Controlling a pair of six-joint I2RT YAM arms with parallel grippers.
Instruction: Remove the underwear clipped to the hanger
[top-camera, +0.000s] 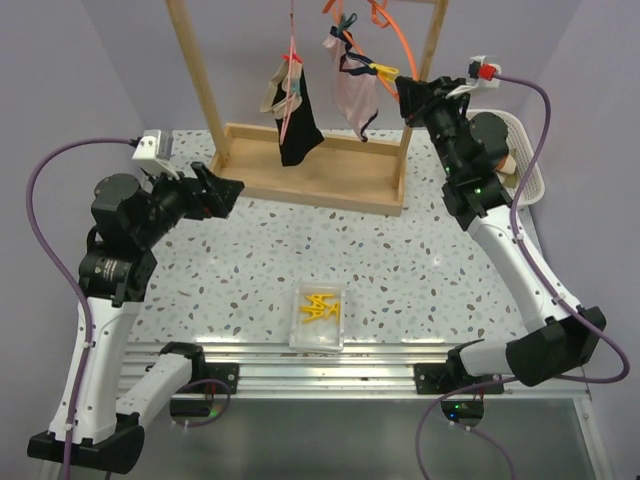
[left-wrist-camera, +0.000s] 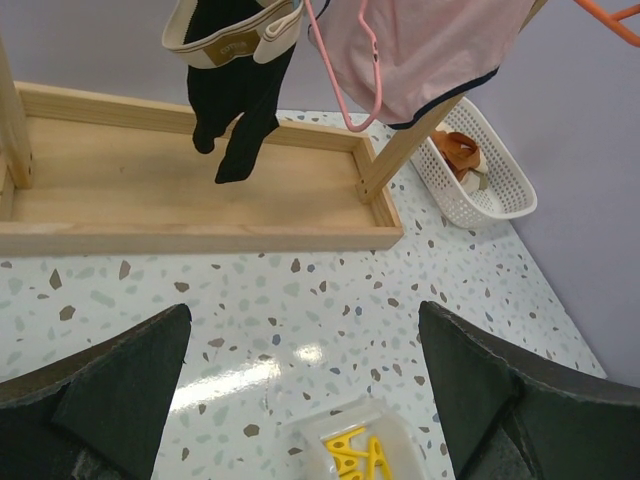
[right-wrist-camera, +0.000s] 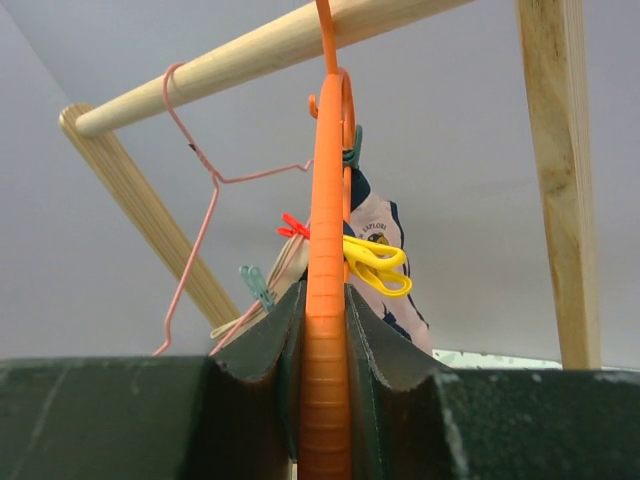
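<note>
Left arm: folded, wrist low.
Left end effector (top-camera: 226, 190): jaws spread wide.
Right arm: stretched upward.
Right end effector (top-camera: 408, 90): clamped on the orange hanger (right-wrist-camera: 326, 230).

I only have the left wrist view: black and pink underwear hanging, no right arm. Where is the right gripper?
Observer: The right gripper is shut on the orange hanger, beside the pink underwear.
Operator: Any clips on that pair?
Observer: Yes, a yellow clip sits on it, against the hanger.
Operator: And on the black underwear?
Observer: Seen from above, a red clip sits at the top of the black underwear.
</note>
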